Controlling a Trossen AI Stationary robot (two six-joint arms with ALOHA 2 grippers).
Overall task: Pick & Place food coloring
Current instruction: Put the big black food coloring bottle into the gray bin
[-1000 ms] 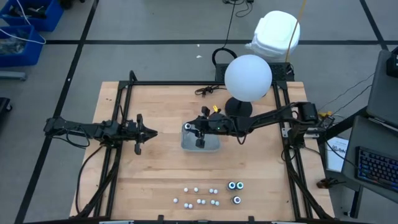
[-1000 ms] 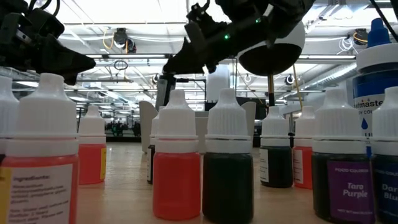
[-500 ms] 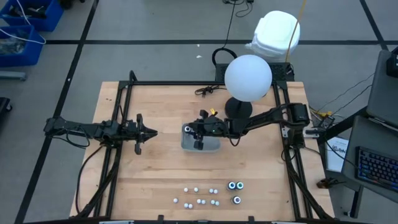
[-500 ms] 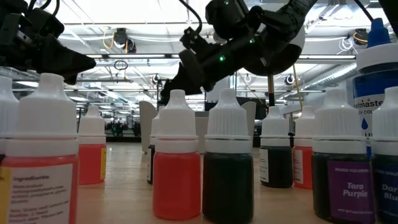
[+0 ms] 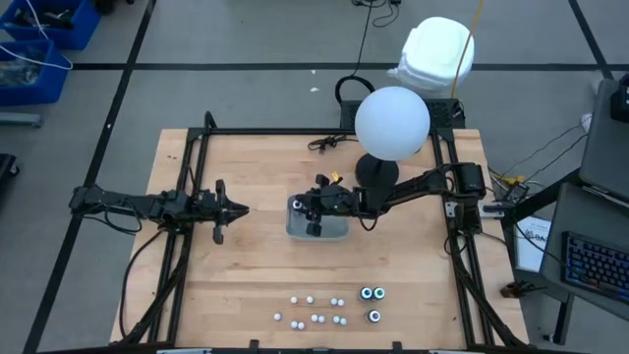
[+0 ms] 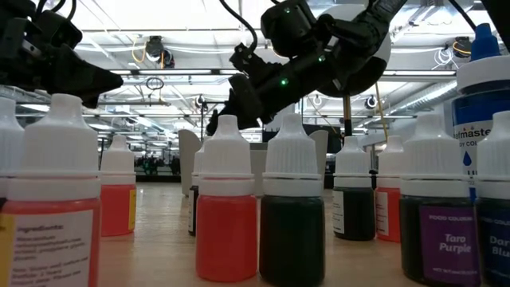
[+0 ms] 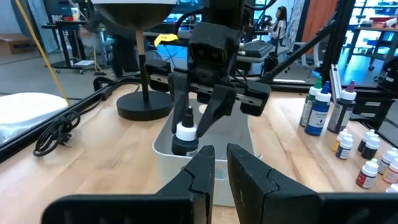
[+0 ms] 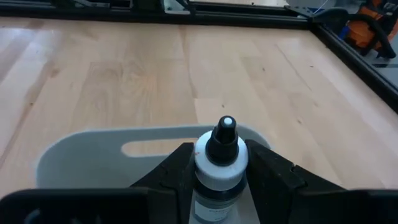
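Right gripper (image 8: 217, 180) jaws clamped on a dark food coloring bottle (image 8: 221, 163) with white collar, held upright over the pale grey tray (image 5: 329, 229). Left gripper (image 5: 239, 208) jaws closed on nothing, well apart from tray. Other bottles (image 5: 314, 310) stand near the counter (image 5: 256, 265) edge, away from tray.

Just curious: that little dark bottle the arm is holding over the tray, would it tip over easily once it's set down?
Probably. The dark bottle in the right tool looks tall and narrow, so a nudge could topple it. It seems rigid and light. The round body might roll in the tray.
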